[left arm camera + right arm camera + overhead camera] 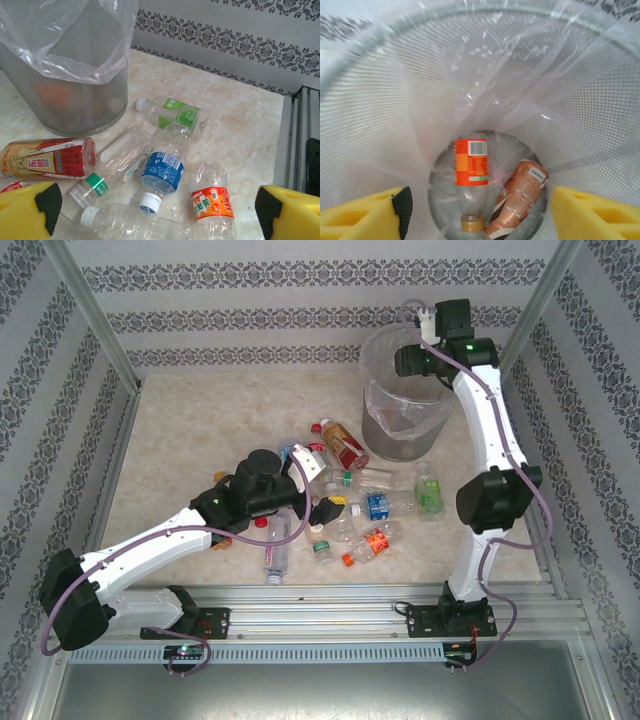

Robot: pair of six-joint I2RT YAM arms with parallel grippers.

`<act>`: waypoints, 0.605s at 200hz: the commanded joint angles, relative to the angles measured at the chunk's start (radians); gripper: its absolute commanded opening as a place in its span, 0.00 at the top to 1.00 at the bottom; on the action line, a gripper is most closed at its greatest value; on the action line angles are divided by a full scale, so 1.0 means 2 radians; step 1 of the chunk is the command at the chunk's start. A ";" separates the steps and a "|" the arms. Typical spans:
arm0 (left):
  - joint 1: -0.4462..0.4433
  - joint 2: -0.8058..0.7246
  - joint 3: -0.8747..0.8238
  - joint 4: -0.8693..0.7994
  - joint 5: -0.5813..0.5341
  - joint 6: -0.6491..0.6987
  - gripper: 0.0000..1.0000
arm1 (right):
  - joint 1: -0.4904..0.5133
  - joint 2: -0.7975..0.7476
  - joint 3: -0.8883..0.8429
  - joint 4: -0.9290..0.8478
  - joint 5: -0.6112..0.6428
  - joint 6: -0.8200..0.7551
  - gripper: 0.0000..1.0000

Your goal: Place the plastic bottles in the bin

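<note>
Several plastic bottles lie in a heap on the table in front of the bin (375, 412). Among them are a red-labelled one (345, 445), a green-labelled one (428, 490), a blue-labelled one (162, 172) and an orange-labelled one (212, 202). My left gripper (157, 215) hangs open over the heap, the blue-labelled bottle's white cap between its yellow fingers (30, 205), touching nothing. My right gripper (480, 215) is open and empty above the bin's mouth (425, 340). At the bin's bottom lie an orange-labelled bottle (471, 170) and a copper-brown one (520, 197).
The bin's mesh wall (60, 90) with its clear liner stands close behind the heap. A long clear bottle (277, 545) lies near the front rail (330, 595). Patterned walls close in the table on three sides. Bare tabletop (200, 430) extends at the back left.
</note>
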 commanded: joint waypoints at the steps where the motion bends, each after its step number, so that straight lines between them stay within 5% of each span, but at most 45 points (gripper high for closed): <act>1: 0.004 -0.011 0.007 0.005 0.007 -0.008 0.00 | 0.005 -0.037 -0.028 0.001 -0.035 0.032 0.27; 68: 0.004 -0.019 0.009 0.002 0.013 -0.006 0.00 | 0.040 -0.164 -0.127 0.006 -0.003 0.053 0.27; 121: 0.004 -0.022 0.019 -0.018 0.060 0.009 0.00 | 0.069 -0.305 -0.292 0.021 0.053 0.103 0.27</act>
